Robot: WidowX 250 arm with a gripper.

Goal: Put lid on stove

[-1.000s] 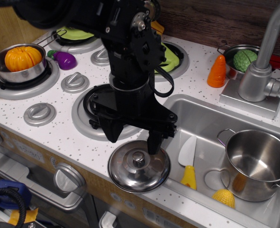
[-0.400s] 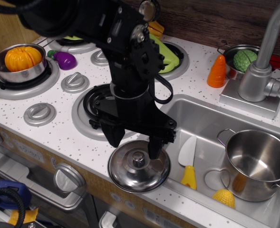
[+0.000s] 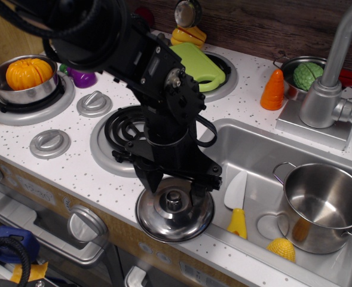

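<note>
The round shiny steel lid (image 3: pixel 174 210) lies flat on the white speckled counter at the front edge, just left of the sink. Its small knob (image 3: pixel 173 198) points up. My black gripper (image 3: pixel 174 190) is open, low over the lid, with one finger on either side of the knob. The fingers do not grip the knob. The stove burner (image 3: pixel 121 133), a black coil in a grey ring, sits just behind and left of the lid, partly hidden by my arm.
A sink (image 3: pixel 265 156) to the right holds a steel pot (image 3: pixel 323 206), a toy knife (image 3: pixel 237 200) and a yellow piece (image 3: pixel 282 248). A pot with an orange pumpkin (image 3: pixel 27 76) sits on the left burner. Grey dial knobs (image 3: pixel 49 143), a green board (image 3: pixel 198 66), a carrot (image 3: pixel 273 89) and the faucet (image 3: pixel 334 78) stand around.
My gripper has moved down and forward toward the lid, so the open fingers now straddle the knob. The lid has not moved.
</note>
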